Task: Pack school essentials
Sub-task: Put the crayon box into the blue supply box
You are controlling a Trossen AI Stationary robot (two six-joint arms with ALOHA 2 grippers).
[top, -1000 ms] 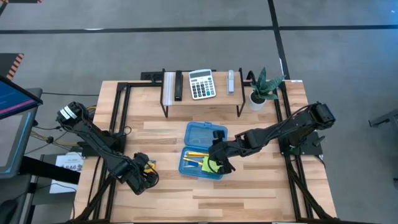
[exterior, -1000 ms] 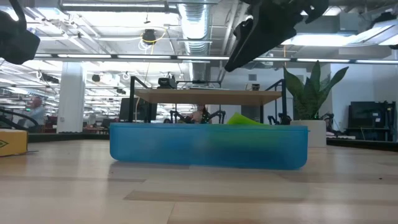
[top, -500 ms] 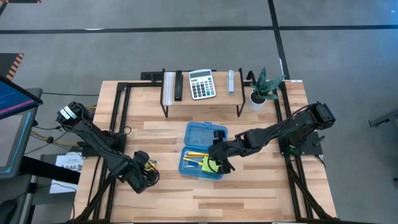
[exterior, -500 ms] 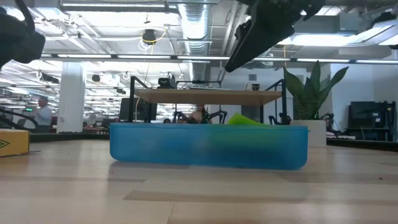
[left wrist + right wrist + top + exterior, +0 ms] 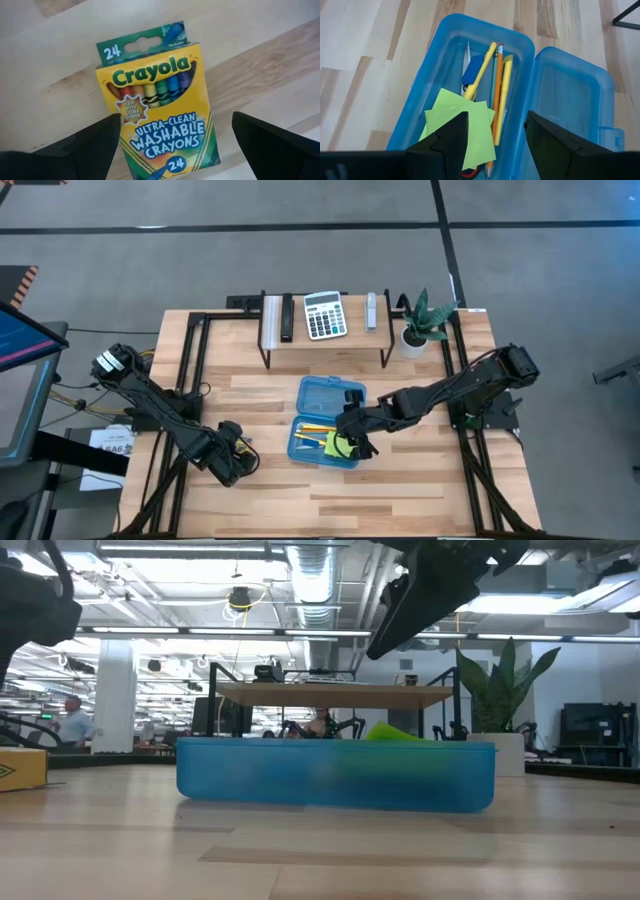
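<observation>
Lying flat on the wooden table (image 5: 420,480), near its left edge toward the front: crayon box (image 5: 157,105), label up, directly below the left gripper (image 5: 175,135). Jaws spread wide on either side of the box, holding nothing, not yet touching it as far as can be judged.

Probably light and thin-walled cardboard, stiff enough along the long edges but easily dented across the broad face. Best taken across the narrow width, pads on the two long side edges about mid-length, with a gentle squeeze. Glossy print likely a little slippery.

Hovering over the open blue pencil case (image 5: 325,442) at mid-table: right gripper (image 5: 492,137), fingers apart, empty. Already inside the case: lime-green sticky-note pad (image 5: 457,127), yellow and orange pencils (image 5: 497,85), a blue eraser (image 5: 472,70), and a red edge, perhaps the scissors. Hinged lid (image 5: 572,100) laid open toward the back edge.

Clear boards between crayon box and case, so a short, unobstructed carry. Little free room left in the tray; the right arm above it may need clearing. Along the back edge, well apart: raised shelf (image 5: 325,340) with calculator (image 5: 324,314), potted plant (image 5: 425,320) at its right end.
</observation>
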